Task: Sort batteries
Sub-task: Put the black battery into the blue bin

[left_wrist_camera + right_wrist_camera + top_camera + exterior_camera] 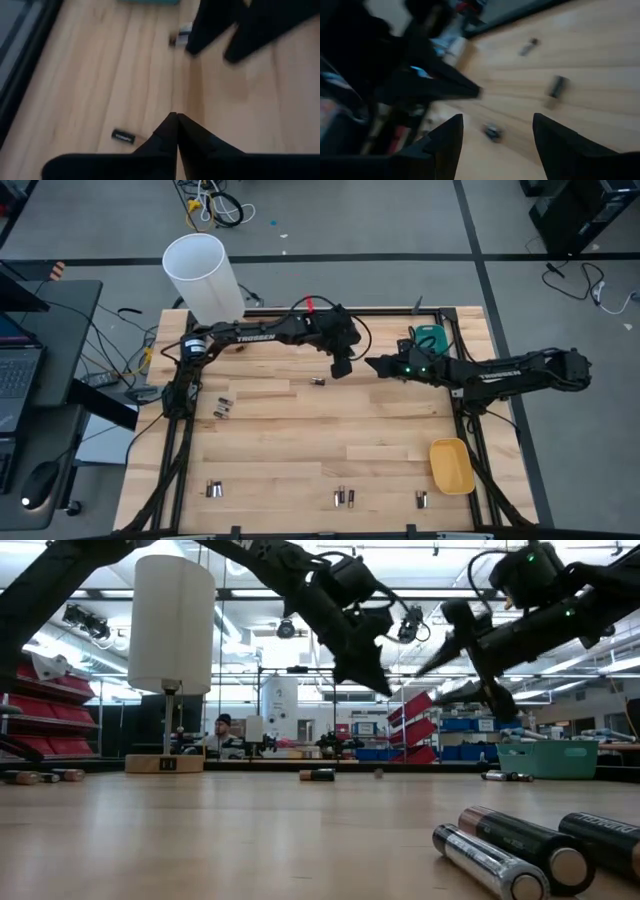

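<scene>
Small cylindrical batteries lie scattered on the wooden table. One battery (318, 381) lies on its side just below my left gripper (342, 366), and it shows in the left wrist view (123, 136) and the low view (318, 775). More batteries lie at the left (222, 408) and along the near edge (343, 498), close to the low camera (510, 850). My left gripper (176, 116) hovers above the table, shut and empty. My right gripper (375, 365) hangs beside it, open (497, 120), above a battery (492, 131). The teal tray (430, 338) and the yellow tray (452, 465) sit at the right.
A tall white cylinder (205, 278) stands at the table's far left corner. A black frame rail (465, 420) runs along the table's right side. Bare wood (330, 440) spreads across the middle. A laptop desk (30, 380) stands left of the table.
</scene>
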You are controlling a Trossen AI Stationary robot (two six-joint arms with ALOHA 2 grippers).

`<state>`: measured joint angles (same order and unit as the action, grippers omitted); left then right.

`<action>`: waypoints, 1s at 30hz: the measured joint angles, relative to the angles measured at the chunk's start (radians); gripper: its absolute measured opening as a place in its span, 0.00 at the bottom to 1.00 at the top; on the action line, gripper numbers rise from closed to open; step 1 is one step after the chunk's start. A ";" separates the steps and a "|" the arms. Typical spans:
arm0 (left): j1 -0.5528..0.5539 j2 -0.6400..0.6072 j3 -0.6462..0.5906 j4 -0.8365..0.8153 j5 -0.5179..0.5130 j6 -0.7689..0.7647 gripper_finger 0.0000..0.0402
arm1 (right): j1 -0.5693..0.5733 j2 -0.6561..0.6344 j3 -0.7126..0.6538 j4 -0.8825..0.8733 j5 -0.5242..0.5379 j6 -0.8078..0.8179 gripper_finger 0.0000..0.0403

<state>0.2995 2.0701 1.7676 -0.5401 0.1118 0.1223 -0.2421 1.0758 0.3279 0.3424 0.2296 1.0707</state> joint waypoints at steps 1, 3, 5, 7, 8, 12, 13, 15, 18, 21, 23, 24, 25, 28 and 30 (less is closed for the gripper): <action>0.006 -0.001 0.009 -0.046 -0.009 0.000 0.07 | -0.011 0.005 0.000 -0.020 -0.019 -0.003 0.55; 0.021 -0.005 0.028 -0.122 -0.011 0.002 0.09 | -0.040 0.036 0.019 -0.071 -0.077 -0.034 0.55; 0.046 -0.022 0.041 -0.201 -0.012 0.003 0.09 | -0.074 0.097 0.079 -0.145 -0.148 -0.107 0.55; 0.076 -0.043 0.042 -0.253 -0.014 0.005 0.09 | -0.105 0.180 0.166 -0.218 -0.188 -0.190 0.55; 0.091 -0.051 0.039 -0.273 -0.017 0.003 0.09 | -0.117 0.224 0.211 -0.251 -0.199 -0.237 0.55; 0.156 -0.064 -0.043 -0.274 -0.017 0.001 0.08 | -0.149 0.411 0.408 -0.301 -0.212 -0.403 0.55; 0.170 -0.061 -0.072 -0.268 -0.017 0.000 0.07 | -0.153 0.453 0.455 -0.308 -0.213 -0.433 0.55; 0.192 -0.061 -0.134 -0.253 -0.017 0.001 0.06 | -0.155 0.534 0.538 -0.331 -0.217 -0.489 0.55; 0.207 -0.061 -0.235 -0.182 -0.010 0.002 0.04 | -0.155 0.630 0.637 -0.358 -0.226 -0.546 0.55; 0.205 -0.061 -0.322 -0.088 -0.004 0.003 0.03 | -0.155 0.687 0.688 -0.360 -0.255 -0.559 0.55; 0.204 -0.061 -0.367 -0.027 -0.002 0.003 0.03 | -0.152 0.704 0.701 -0.365 -0.272 -0.559 0.55; 0.202 -0.061 -0.385 -0.006 -0.002 0.003 0.03 | -0.151 0.707 0.703 -0.361 -0.274 -0.559 0.55; 0.199 -0.061 -0.399 0.022 -0.002 0.003 0.03 | -0.150 0.707 0.704 -0.362 -0.275 -0.559 0.55; 0.197 -0.061 -0.440 0.130 -0.001 0.001 0.03 | -0.150 0.700 0.704 -0.380 -0.276 -0.572 0.55; 0.196 -0.061 -0.456 0.166 0.026 -0.001 0.04 | -0.150 0.687 0.704 -0.402 -0.276 -0.588 0.55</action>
<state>0.4957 2.0094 1.3112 -0.3741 0.1374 0.1208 -0.3923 1.7633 1.0317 -0.0598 -0.0460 0.4823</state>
